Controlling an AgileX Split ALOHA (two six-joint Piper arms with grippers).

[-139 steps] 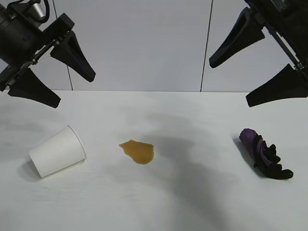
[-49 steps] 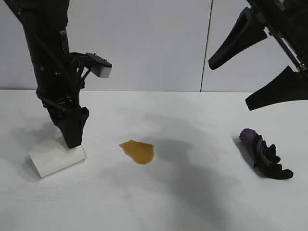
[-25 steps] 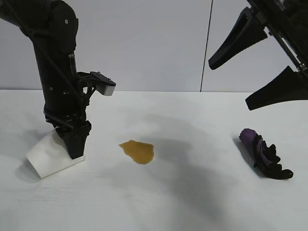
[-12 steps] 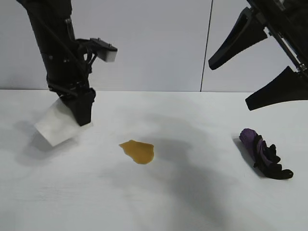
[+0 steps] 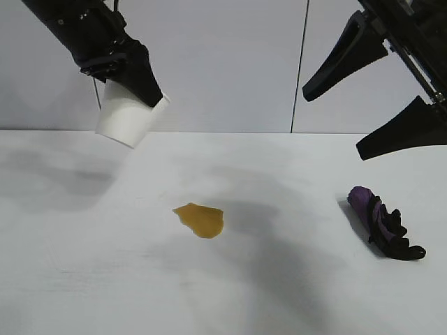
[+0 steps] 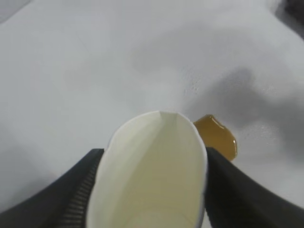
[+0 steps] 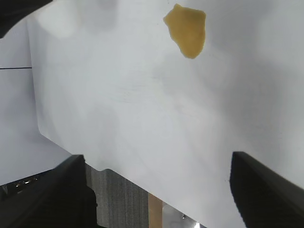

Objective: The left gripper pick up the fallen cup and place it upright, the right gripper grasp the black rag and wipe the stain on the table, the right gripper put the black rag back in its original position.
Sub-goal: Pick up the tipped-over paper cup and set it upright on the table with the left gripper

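Left gripper [image 5: 133,73] is clamping the tilted cup [image 5: 129,120] in midair; set down askew, it could topple again.

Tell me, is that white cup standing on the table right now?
No: in the exterior view the cup hangs tilted in the left gripper, well above the table.

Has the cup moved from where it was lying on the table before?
Yes. The cup, held by the left gripper, rose clear of the table, to the left of the stain.
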